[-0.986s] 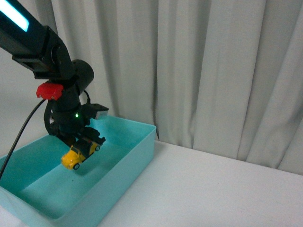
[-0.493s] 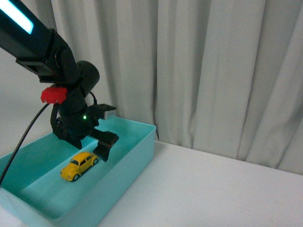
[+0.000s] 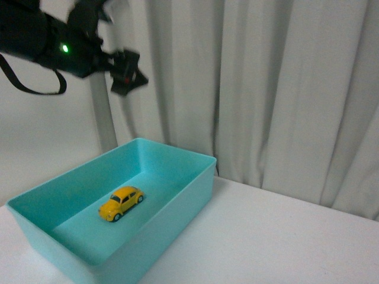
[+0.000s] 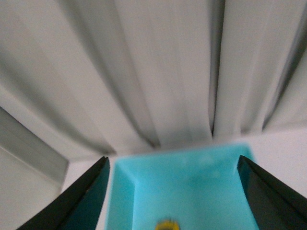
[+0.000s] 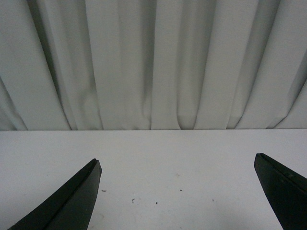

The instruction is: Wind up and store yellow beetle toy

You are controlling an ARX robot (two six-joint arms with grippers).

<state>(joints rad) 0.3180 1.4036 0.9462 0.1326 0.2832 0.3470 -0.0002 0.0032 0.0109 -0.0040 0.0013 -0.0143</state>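
One teal plastic bin (image 3: 177,210) sits nearest, on the white tabletop (image 3: 266,236), taking up the 7–9 o'clock part of the front view; open-topped, rectangular, long axis running approx. 8 to 2 o'clock. On the bin floor, roughly midway between the long walls, rests the yellow beetle toy (image 3: 121,203); upright on its wheels, body along that same 8-to-2 line, clear of every wall and well apart from both grippers.

High above it, at approx. 11 o'clock, hangs the left gripper (image 3: 124,71); black and motion-blurred in the front view, on a black arm w/ a lit green LED (image 3: 65,48) and a dark cable loop (image 3: 29,86) under it. Left wrist view settles its state: the two dark fingers (image 4: 81,196) stand spread wide w/ only air between them; past them lie the bin's far end and a yellow smear of the toy at the frame edge.

Right gripper (image 5: 177,159) doesn't show in the front view; per the right wrist view its fingers are likewise splayed apart, holding nothing, over bare tabletop w/ a few tiny dark specks (image 5: 156,203).

Farthest back hangs a pale curtain (image 3: 284,89) in vertical folds, behind the table; at approx. 10 o'clock a grey upright strip (image 3: 103,118) rises behind the bin's far corner; post or fold, can't tell.
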